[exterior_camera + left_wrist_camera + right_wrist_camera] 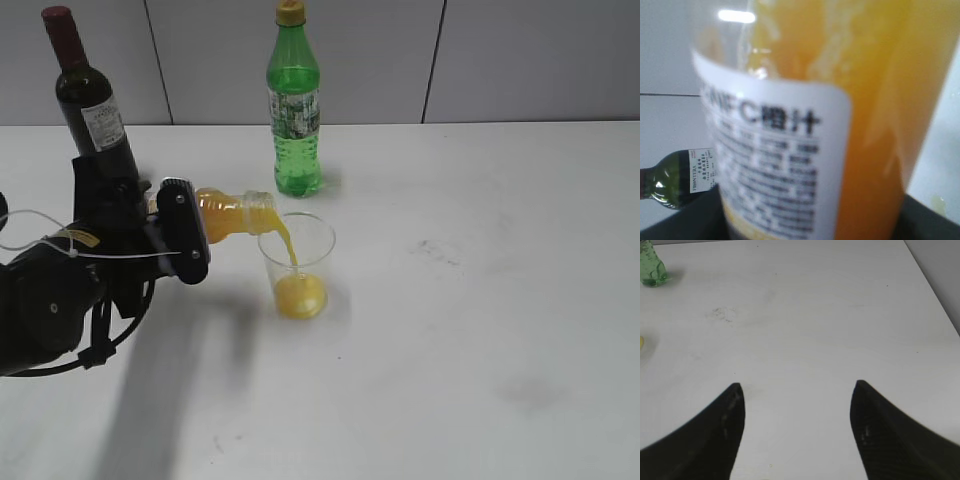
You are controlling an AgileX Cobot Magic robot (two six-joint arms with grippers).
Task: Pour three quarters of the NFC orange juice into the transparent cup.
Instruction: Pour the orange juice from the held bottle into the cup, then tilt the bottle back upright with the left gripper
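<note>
- The dark wine bottle [88,100] stands upright at the far left of the white table [480,300], just behind the left arm; the left wrist view catches its green-tinted shoulder and label [677,177] low at the left.
- The left gripper [185,232] is clenched around the body of the NFC orange juice [232,215], which it holds tipped nearly level, neck pointing right.
- In the left wrist view the NFC orange juice [840,125] fills the picture, its white label panel printed "NFC" toward the camera, orange liquid behind it.
- The bottle's open mouth sits over the near-left rim of the transparent cup [298,262]; a thin orange stream runs down into it.
- The cup stands upright on the table, with a shallow pool of juice at its bottom.
- The green bottle [294,105], yellow-capped, stands upright just behind the cup, apart from it.
- The right gripper [797,390] hovers above bare table, well right of the cup, its dark fingers [725,425] spread wide and grasping nothing.
</note>
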